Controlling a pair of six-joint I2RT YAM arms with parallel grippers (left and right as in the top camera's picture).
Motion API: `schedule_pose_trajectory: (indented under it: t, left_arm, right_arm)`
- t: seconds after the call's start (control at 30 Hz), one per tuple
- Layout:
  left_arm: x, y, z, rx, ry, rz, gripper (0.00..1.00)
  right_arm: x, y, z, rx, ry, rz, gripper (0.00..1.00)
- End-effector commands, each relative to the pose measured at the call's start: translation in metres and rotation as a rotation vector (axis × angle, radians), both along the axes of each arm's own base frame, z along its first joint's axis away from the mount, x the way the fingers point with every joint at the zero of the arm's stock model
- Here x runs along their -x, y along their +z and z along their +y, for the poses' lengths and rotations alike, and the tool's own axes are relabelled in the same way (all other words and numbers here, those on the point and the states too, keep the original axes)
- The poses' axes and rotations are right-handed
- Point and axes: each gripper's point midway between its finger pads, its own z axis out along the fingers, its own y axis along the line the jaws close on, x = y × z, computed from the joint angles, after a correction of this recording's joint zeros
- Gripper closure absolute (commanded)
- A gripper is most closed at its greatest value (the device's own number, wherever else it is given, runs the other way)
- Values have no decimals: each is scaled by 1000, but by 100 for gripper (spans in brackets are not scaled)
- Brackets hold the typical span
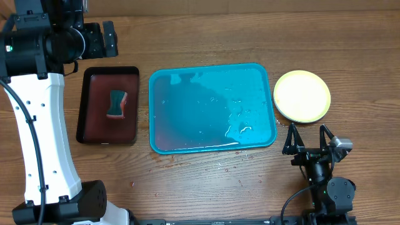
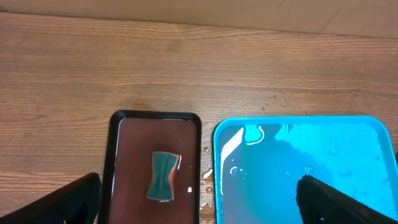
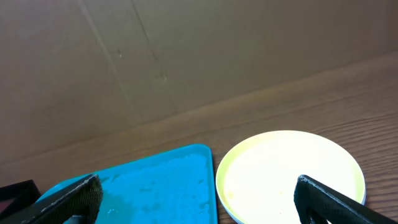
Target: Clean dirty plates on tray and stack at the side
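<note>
- The tray [image 1: 212, 109] lies flat in the middle of the surface [image 1: 206, 187]. In the overhead view its long axis runs from left to right, along the near edge of the surface.
- The inside of the tray is wet. Water [image 1: 240, 130] stands in drops and thin pools, mostly toward its right and near side, and some drops lie on the surface just in front of it.
- The plate [image 1: 302, 95] with the yellow-green rim lies face up just beside the right short end of the tray, near it but apart. It is round and looks clean. A paler edge shows under its near left side, and I cannot tell how many plates are below.
- A black tray [image 1: 107, 136] with a dark red inside lies left of the tray, its long axis at a right angle to that of the tray. A green sponge [image 1: 116, 104] lies in it, lengthwise.
- My left gripper [image 1: 103, 39] hangs beyond the black tray with the fingers wide apart and nothing between them.
- My right gripper [image 1: 307, 130] is just in front of the plate, pointing toward it, with the fingers spread and holding nothing.
</note>
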Motion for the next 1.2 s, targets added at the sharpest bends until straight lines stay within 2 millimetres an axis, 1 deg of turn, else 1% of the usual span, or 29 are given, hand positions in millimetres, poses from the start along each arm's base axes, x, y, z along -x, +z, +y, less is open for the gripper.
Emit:
schedule_pose_trajectory:
  t: [0.0,0.1,0.2,0.37,0.47,0.53,0.63,0.67,0.73,0.8,0.87,0.97,1.17]
  left_arm:
    - [0,0,-2,15,0,0,0]
    - [7,12,-4,11,-3,-30,0]
    - [23,36,-9,6,-14,-94,0]
    - [72,87,-14,-15,-17,-238,0]
    - [105,108,-16,-29,-20,-307,0]
    - [125,115,-18,-52,-40,-350,0]
    - [142,116,-23,-73,-71,-415,0]
    - [145,112,-23,-78,-74,-441,0]
    - [151,96,-25,-81,-76,-490,0]
    - [155,77,-29,-72,-96,-538,0]
    - [159,57,-34,-64,-117,-593,0]
    - [164,20,-41,-53,-154,-670,0]
    - [177,-46,-52,-71,-202,-773,0]
  right_arm:
    - [0,-2,2,6,7,-4,0]
    - [0,-2,2,6,7,-4,0]
    - [0,-2,2,6,7,-4,0]
    - [0,-2,2,6,7,-4,0]
    - [0,-2,2,6,7,-4,0]
    - [0,-2,2,6,7,-4,0]
    - [0,-2,2,6,7,-4,0]
    - [0,-2,2,6,7,-4,0]
    - [0,-2,2,6,7,-4,0]
    - [0,-2,2,6,7,-4,0]
    - [0,-2,2,6,7,-4,0]
    - [0,-2,2,6,7,-4,0]
    - [0,-2,2,6,7,-4,0]
